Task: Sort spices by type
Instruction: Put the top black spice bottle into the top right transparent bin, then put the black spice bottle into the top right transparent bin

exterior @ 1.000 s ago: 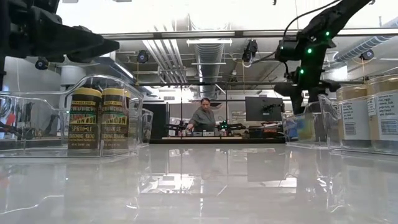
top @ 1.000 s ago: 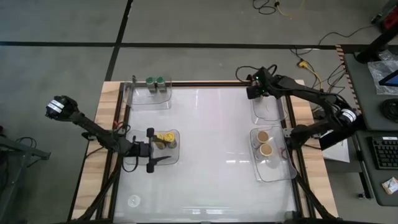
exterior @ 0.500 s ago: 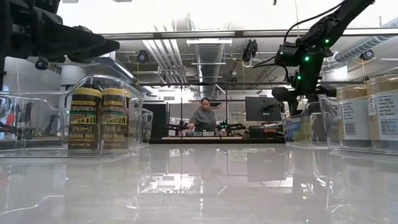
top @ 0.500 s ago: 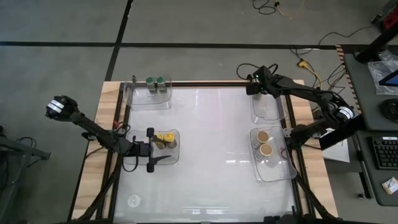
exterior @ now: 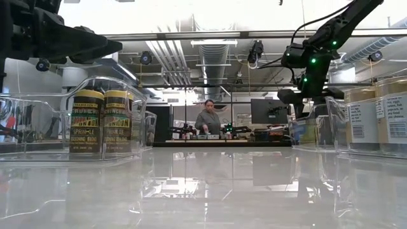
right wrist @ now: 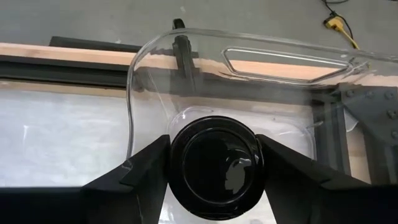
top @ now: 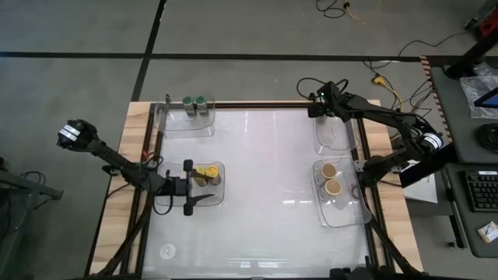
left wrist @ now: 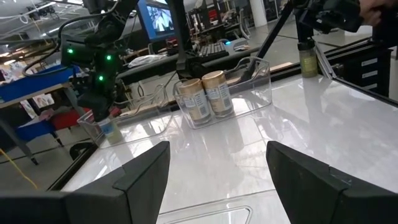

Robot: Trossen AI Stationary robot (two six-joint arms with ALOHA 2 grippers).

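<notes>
My right gripper [top: 320, 103] is over the far end of the far right clear tray [top: 336, 138], shut on a jar with a black lid [right wrist: 216, 163]. My left gripper [top: 187, 189] hangs open, touching nothing, at the left side of the near left tray with two yellow-lidded jars [top: 206, 174]. These stand upright on the tray floor in the low view [exterior: 102, 121]. Two green-lidded jars [top: 194, 102] stand in the far left tray. Two tan-lidded jars [top: 331, 178] stand in the near right tray, also seen in the left wrist view [left wrist: 205, 96]. My right gripper pinches the black-lidded jar at its top, one finger [right wrist: 134, 177] on each side of the lid, coming from above and pointing down. The jar [left wrist: 107, 127] hangs upright below the fingers inside the tray's far end. Whether its bottom touches the tray floor, I cannot tell.
Four clear trays sit along the left and right sides of the white table top [top: 264, 179], with open room in the middle. A wooden frame [top: 136, 132] and dark rails border the table. Cables [top: 389, 89] lie beyond the far right corner. A person [exterior: 206, 119] sits far behind the table.
My right gripper, carrying the black-lidded jar, has moved a little toward the table's far edge, to the far end of the far right tray, and is still moving slowly.
</notes>
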